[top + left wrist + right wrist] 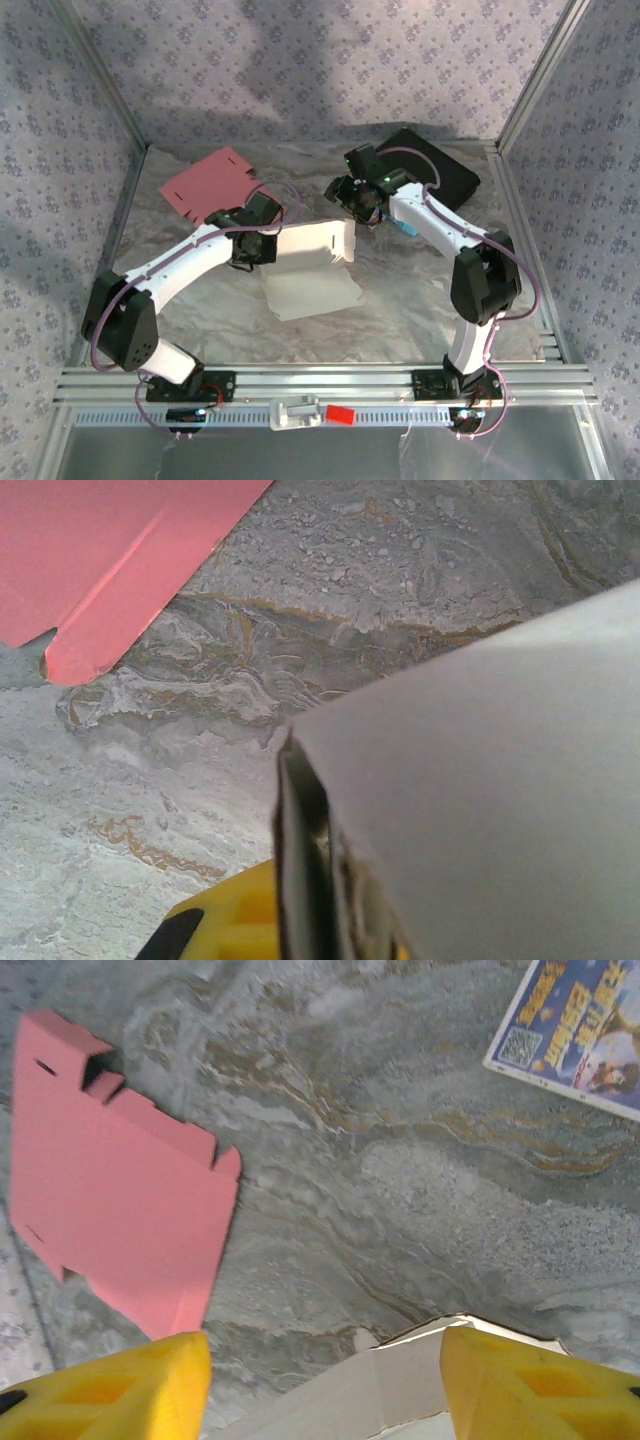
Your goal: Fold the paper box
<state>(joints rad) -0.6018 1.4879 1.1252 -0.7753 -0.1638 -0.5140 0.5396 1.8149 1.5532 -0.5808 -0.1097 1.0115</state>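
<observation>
On the table (420,300), left pincer (272,245) clamps paper box (318,243); right pincer (365,212) open beside it.

On the table (400,300), a sheet (312,293) lies behind-right of the paper box (318,243), a flat carton (210,183) behind-left.

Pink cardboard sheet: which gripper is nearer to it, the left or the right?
Left. The left gripper, shut on the white box, sits close to the near right corner of the pink sheet. The right gripper, open, hovers farther right, by the box's other end.
</observation>
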